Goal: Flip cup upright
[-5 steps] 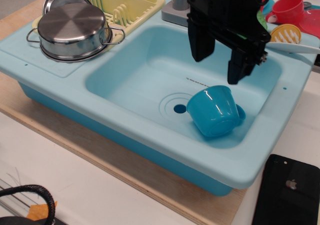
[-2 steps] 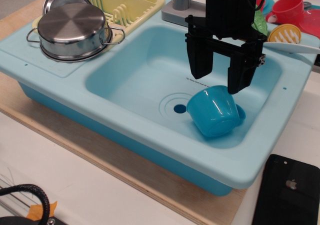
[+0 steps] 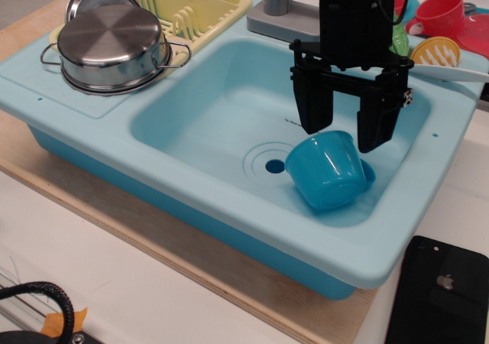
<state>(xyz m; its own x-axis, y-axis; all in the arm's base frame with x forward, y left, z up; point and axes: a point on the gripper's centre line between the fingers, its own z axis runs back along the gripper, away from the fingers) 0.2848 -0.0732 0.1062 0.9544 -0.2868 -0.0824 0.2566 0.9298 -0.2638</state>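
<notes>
Bright, even overhead light; picture sharp across the frame, no visible blur or edge distortion. Soft shadow under the tool (image 3: 345, 134) on the sink (image 3: 229, 107) floor, white glare streaks on the cup (image 3: 327, 170). Brushed sheen on the pot (image 3: 113, 46); phone (image 3: 443, 294) reflects dimly.

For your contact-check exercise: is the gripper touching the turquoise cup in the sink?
Cannot tell. The only view shows the open gripper straddling the cup's upper end; fingertips overlap its outline.

Steel pot (image 3: 113, 47) w/ lid, yellow rack (image 3: 200, 8), phone (image 3: 441, 292).
</notes>
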